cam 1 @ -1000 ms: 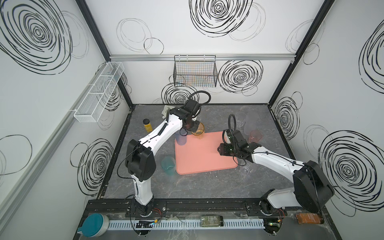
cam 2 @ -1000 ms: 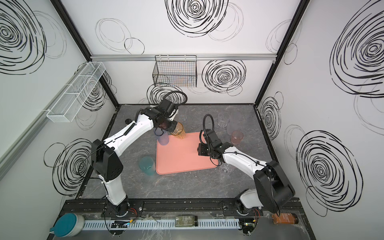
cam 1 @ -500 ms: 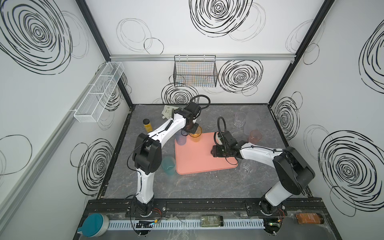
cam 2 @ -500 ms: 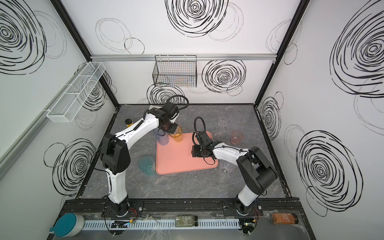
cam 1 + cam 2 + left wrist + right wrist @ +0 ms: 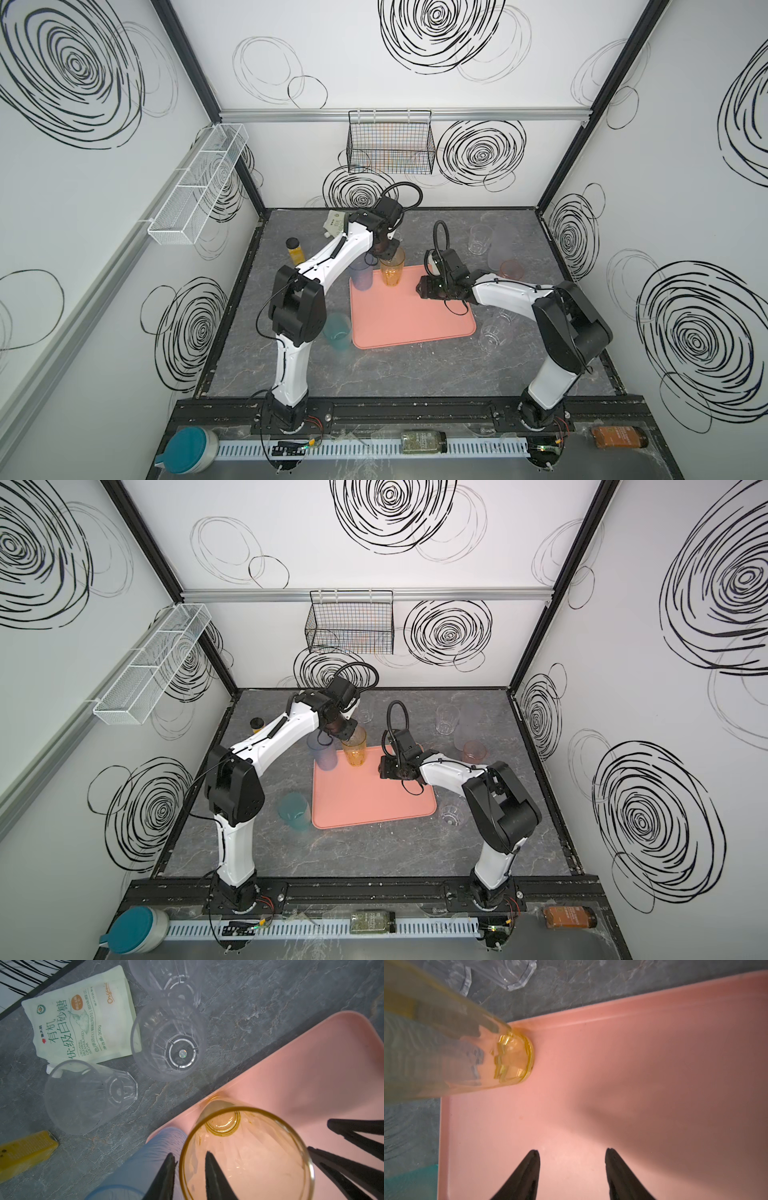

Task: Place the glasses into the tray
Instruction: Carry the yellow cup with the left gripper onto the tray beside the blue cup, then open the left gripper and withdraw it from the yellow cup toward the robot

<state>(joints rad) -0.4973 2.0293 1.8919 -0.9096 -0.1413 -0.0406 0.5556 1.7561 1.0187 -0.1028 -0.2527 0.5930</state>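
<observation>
Left wrist view looks down into the amber glass [image 5: 249, 1157], which stands upright in the tray [image 5: 301, 1064] at its far corner, base flat on the pink floor just inside the rim. The left fingers [image 5: 166, 1180] stand parted astride the lip, one inside and one outside, with a small gap on each side of the wall, so I judge the glass released, not gripped. That relation decides the coming move: the long axis runs straight up between the fingers, so they should leave along it. A sideways drift could hook the lip and tip the glass toward the blue glass [image 5: 143, 1159] just beside it. Over the bare tray the right fingers [image 5: 529, 1176] are spread with nothing between them, away from the amber glass. On the table [image 5: 259, 1001] a clear glass [image 5: 166, 1043] beyond the tray lies nearer the left arm, the pink glass [image 5: 510, 269] nearer the right
</observation>
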